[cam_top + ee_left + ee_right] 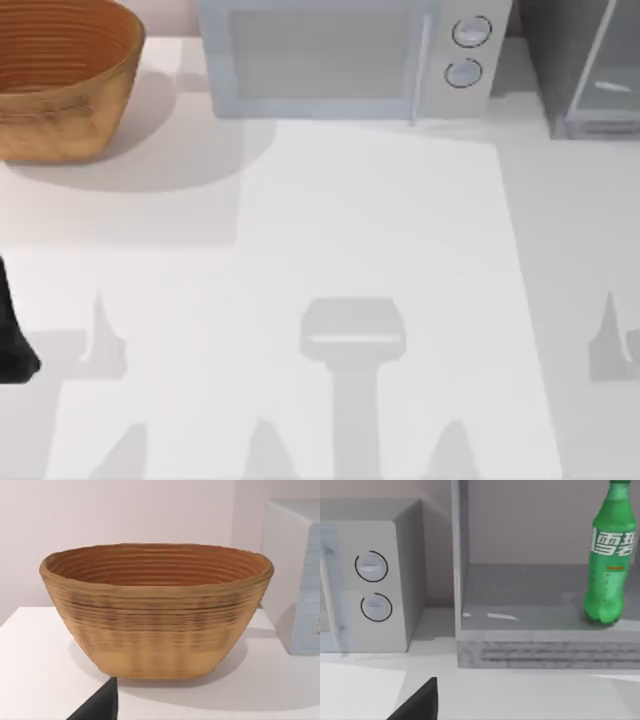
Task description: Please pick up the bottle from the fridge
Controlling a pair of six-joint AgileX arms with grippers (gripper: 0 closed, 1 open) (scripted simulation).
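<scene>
White table (pixel 380 250); bottle (pixel 610 555) upright inside fridge (pixel 545 650).

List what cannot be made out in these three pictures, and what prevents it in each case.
- Bottle: cap cut off by the right wrist view's edge.
- Fridge: top view's edge cuts it; whether its door is open is unclear.
- Basket: partly cut off in the top view.
- Microwave: inside blurred behind its door.

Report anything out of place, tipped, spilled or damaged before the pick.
Nothing stands out. The bottle stands upright on the fridge shelf. The microwave and basket sit squarely along the table's far edge, with no spill or damage visible.
</scene>
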